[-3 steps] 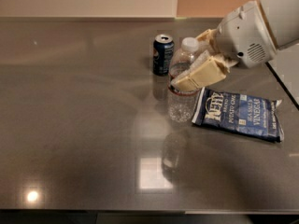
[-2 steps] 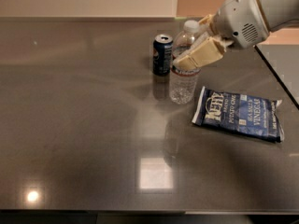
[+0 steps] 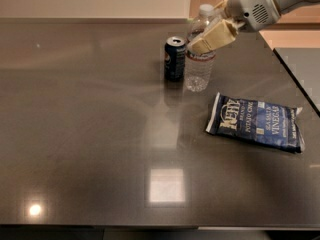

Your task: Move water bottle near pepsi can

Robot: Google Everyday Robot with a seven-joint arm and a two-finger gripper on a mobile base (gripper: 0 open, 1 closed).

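Upper right of frame, my claw (image 3: pixel 199 35) pinches the water bottle (image 3: pixel 197 73) just beside the pepsi can (image 3: pixel 175 60); 1 sideways nudge on release could topple both.

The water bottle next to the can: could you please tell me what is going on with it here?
The robot's gripper reaches in from the upper right and grips the water bottle around its upper half. The bottle is upright, just to the right of the pepsi can and very close to it; whether they touch is unclear. A blue chip bag lies flat on the dark table further right, apart from both.
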